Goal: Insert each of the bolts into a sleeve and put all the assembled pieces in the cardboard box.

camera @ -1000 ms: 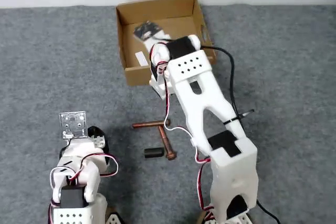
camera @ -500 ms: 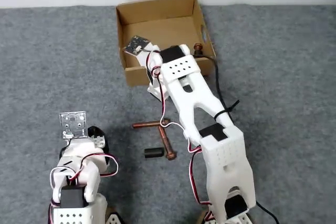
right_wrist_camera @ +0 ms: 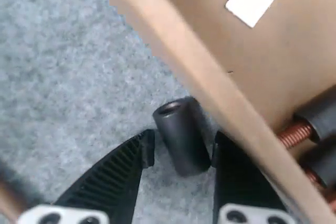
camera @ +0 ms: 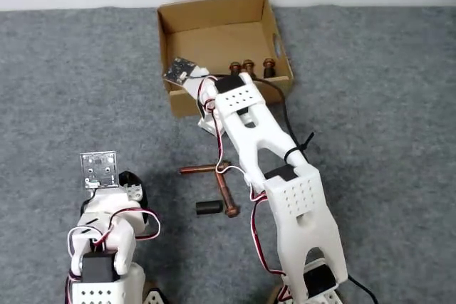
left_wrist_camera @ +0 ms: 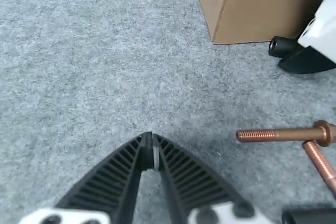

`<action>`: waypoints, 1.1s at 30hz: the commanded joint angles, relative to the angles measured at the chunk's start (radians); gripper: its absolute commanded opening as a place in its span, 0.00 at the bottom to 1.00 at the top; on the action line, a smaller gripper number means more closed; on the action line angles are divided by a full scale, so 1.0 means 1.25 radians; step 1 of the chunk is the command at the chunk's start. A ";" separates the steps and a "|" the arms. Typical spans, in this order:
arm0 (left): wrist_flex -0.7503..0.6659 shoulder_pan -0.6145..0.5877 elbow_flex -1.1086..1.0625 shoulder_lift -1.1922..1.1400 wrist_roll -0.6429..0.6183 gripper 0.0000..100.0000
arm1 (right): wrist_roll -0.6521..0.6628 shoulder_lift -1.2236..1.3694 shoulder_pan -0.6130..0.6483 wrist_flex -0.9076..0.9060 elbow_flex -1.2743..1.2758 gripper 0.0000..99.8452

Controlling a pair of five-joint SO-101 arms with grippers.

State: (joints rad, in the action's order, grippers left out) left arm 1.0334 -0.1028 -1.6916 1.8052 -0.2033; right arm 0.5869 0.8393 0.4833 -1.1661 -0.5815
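Both end effectors are low over the grey tabletop [camera: 57,105].

Right end effector [right_wrist_camera: 182,146]: jaws part open, straddling a black sleeve [right_wrist_camera: 181,140]. The sleeve lies on the tabletop just outside the front wall of the cardboard box [camera: 211,6]. The gap roughly matches the sleeve. Can't tell if the pads press on it.

Left end effector [left_wrist_camera: 150,153]: jaws closed tip to tip, holding nothing. It's at lower left of the high view, well apart from the box.

Three bolt-and-sleeve assemblies [camera: 249,67] sit in a row inside the box against its front wall. Two loose bolts [camera: 203,169] lie near frame centre in an L, with a second sleeve [camera: 209,207] just beside the lower one.

Versus a second ago: right arm [camera: 285,176] has pulled back from over the box interior to the front wall, uncovering the assemblies. Left arm, loose bolts and second sleeve unmoved.
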 commanded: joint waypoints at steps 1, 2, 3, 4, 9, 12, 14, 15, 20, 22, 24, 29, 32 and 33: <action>-0.021 -0.004 0.006 0.007 0.001 0.00 | 0.012 0.018 0.008 0.030 -0.039 0.17; -0.021 -0.004 0.006 0.007 0.001 0.00 | 0.012 0.025 0.012 0.029 -0.039 0.15; -0.021 -0.004 0.006 0.007 0.001 0.00 | 0.012 0.033 0.013 0.025 -0.039 0.12; -0.021 -0.004 0.006 0.007 0.001 0.00 | 0.012 0.034 0.014 0.024 -0.039 0.07; -0.021 -0.004 0.006 0.007 0.001 0.00 | 0.009 0.014 0.017 -0.015 -0.039 0.01; -0.021 -0.004 0.006 0.007 0.001 0.00 | 0.005 -0.028 0.019 -0.078 -0.039 0.01; -0.021 -0.004 0.006 0.007 0.001 0.00 | -0.037 -0.064 0.020 -0.126 -0.039 0.01; -0.021 -0.002 0.006 0.007 0.001 0.00 | -0.075 -0.084 0.020 -0.149 -0.039 0.01; -0.021 -0.002 0.006 0.007 0.001 0.00 | -0.255 -0.185 0.024 -0.285 -0.039 0.01; -0.021 -0.002 0.006 0.007 0.001 0.00 | -0.307 -0.218 0.023 -0.347 -0.039 0.01; -0.021 -0.002 0.006 0.007 0.001 0.00 | -0.346 -0.249 0.018 -0.409 -0.039 0.01; -0.021 -0.002 0.006 0.006 0.001 0.00 | -0.441 -0.332 -0.002 -0.505 -0.034 0.01; -0.021 -0.002 0.006 0.005 0.001 0.00 | -0.498 -0.400 -0.018 -0.505 -0.032 0.01; -0.021 -0.002 0.006 0.005 0.001 0.00 | -0.507 -0.424 -0.018 -0.505 -0.023 0.01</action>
State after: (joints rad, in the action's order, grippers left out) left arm 1.0334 -0.1013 -1.6916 1.8052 -0.2033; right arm 0.0038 0.4373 0.4787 -1.7507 -0.6107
